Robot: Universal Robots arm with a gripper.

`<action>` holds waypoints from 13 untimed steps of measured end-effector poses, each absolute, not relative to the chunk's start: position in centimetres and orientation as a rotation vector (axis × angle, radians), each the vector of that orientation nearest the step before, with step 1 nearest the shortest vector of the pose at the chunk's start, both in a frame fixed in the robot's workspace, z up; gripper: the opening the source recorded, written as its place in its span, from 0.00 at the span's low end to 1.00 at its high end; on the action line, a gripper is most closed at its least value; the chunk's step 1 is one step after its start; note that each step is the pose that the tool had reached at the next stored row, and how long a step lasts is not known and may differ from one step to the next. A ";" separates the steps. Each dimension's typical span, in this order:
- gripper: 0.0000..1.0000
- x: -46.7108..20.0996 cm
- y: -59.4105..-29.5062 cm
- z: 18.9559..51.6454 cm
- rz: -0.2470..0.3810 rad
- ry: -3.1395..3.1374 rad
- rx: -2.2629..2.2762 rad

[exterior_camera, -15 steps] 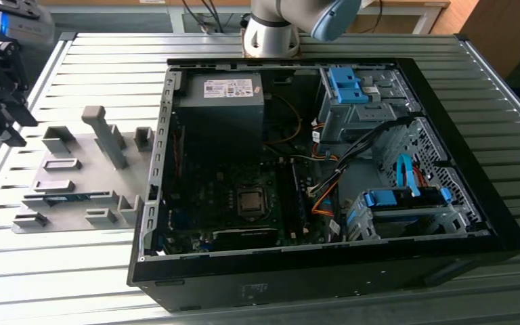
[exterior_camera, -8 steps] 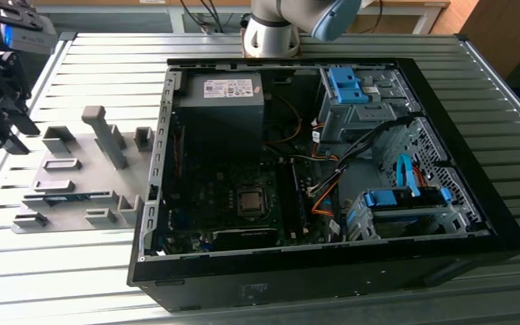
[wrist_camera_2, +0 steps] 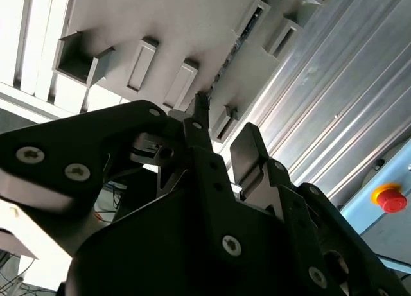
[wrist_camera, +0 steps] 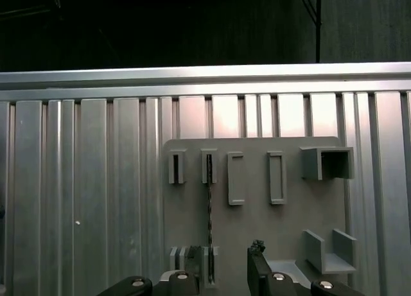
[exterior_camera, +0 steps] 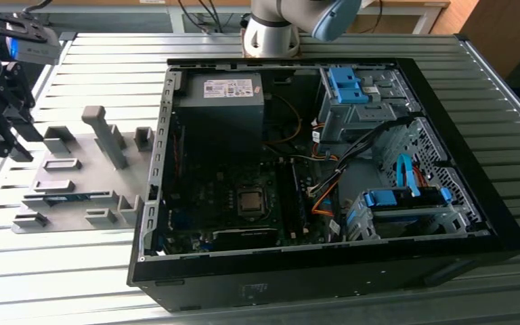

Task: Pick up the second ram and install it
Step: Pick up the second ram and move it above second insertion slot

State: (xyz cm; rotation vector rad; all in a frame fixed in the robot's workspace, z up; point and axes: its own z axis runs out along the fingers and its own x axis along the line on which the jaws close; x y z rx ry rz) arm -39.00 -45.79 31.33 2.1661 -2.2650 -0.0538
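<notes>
The second ram (exterior_camera: 66,198) is a thin blue-green stick standing on edge in a slot of the grey holder plate (exterior_camera: 79,179), on the exterior view's left beside the open computer case (exterior_camera: 314,169). In the first wrist view the second ram (wrist_camera: 209,225) shows edge-on as a dark line running between two slot blocks. It also shows in the second wrist view as a thin strip (wrist_camera_2: 239,39). My gripper (exterior_camera: 21,142) hangs above the plate's far-left edge, apart from the stick. The gripper (wrist_camera_2: 221,132) is open with nothing between its fingers (wrist_camera: 258,261).
The holder plate carries several grey blocks and an upright post (exterior_camera: 102,132). Inside the case are the power supply (exterior_camera: 219,95), the motherboard (exterior_camera: 242,203) and blue drive-bay clips (exterior_camera: 346,84). The arm's base (exterior_camera: 273,30) stands behind the case. A red stop button (wrist_camera_2: 388,198) sits nearby.
</notes>
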 end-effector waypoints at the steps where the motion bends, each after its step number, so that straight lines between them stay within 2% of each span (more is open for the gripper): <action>1: 0.42 -39.0 -45.8 31.2 -0.054 -2.264 2.167; 13: 0.42 -39.1 -46.0 29.6 -0.049 -2.260 2.175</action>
